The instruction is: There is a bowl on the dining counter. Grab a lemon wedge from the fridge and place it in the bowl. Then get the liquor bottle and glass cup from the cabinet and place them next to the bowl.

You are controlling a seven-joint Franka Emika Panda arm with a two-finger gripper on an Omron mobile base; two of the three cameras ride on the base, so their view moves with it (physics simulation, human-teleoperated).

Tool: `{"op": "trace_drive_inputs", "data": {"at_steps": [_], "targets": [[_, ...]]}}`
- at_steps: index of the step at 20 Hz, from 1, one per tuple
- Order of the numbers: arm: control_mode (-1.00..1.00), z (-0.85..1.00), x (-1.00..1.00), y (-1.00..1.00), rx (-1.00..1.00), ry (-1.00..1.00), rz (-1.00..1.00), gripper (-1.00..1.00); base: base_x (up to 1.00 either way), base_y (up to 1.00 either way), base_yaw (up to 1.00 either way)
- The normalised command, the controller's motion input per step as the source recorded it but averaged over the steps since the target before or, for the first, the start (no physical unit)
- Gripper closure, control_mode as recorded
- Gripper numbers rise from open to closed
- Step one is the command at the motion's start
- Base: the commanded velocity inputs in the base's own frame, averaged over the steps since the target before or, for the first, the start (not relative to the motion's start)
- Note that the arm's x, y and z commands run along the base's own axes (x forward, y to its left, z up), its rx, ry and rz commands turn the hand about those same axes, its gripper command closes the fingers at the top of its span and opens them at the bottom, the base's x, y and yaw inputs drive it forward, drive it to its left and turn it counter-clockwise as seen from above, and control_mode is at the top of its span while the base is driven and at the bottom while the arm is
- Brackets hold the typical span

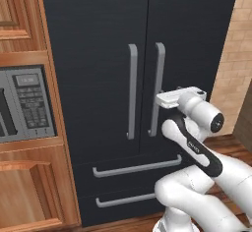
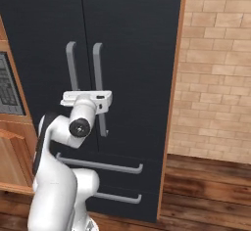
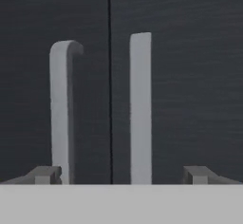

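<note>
Gripper (image 3: 121,175): bottom of hand view, jaws spread fully wide, holding nothing, tips flanking the two handles.
Right handle (image 3: 140,109): centre frame, between the tips; probably the target for pulling the door open.
Left handle (image 3: 60,114): left of the door seam.
Fridge (image 1: 98,54): closed, so the lemon wedge inside is hidden.
Microwave (image 1: 24,103): left edge, left base view.
</note>
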Motion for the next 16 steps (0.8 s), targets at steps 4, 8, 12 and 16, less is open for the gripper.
{"op": "trace_drive_inputs", "data": {"at_steps": [4, 8, 12, 16], "targets": [[-1.0, 0.0, 0.25, 0.0, 0.0, 0.0, -0.07, -1.0, 0.0, 0.0, 0.0], [-1.0, 0.0, 0.3, 0.0, 0.0, 0.0, -0.11, -1.0, 0.0, 0.0, 0.0], [-1.0, 0.0, 0.33, 0.0, 0.0, 0.0, -0.1, -1.0, 0.0, 0.0, 0.0], [-1.0, 0.0, 0.34, 0.03, 0.0, 0.0, -0.07, -1.0, 0.0, 0.0, 0.0]]}}
